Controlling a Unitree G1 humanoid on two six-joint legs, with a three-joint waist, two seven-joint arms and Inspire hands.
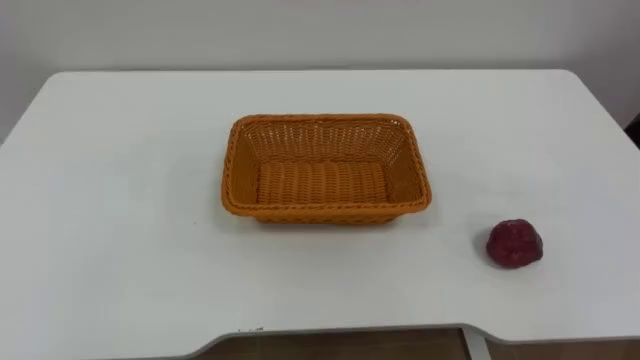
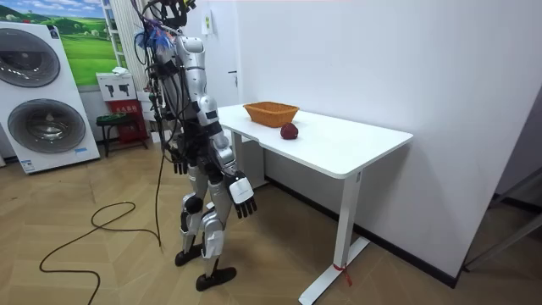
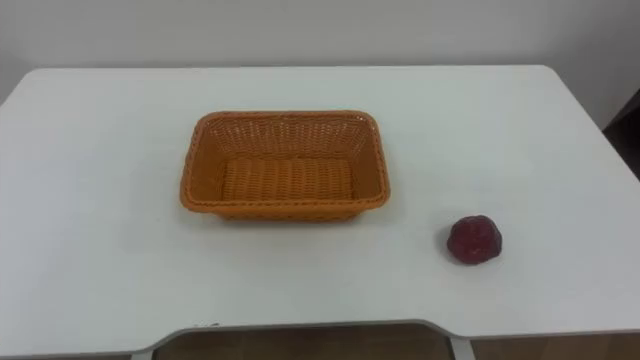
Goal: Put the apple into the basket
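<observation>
Near the desk's (image 1: 120, 200) front edge, toward its right corner, lies the dark red apple (image 1: 515, 244), alone on the white top and held by neither hand. The orange wicker basket (image 1: 325, 210) stands at the middle of the desk, well apart from the apple and to its left, long side parallel to the front edge, with nothing inside it.

From the room view, the robot stands upright on the wooden floor at the desk's long front edge, both arms hanging at its sides below the level of the top. Its right hand (image 2: 243, 193) hangs beside its thigh with the fingers loose and spread, holding nothing. Its left hand (image 2: 179, 161) hangs on the far side of the body, too small and dark to tell how its fingers are set.
</observation>
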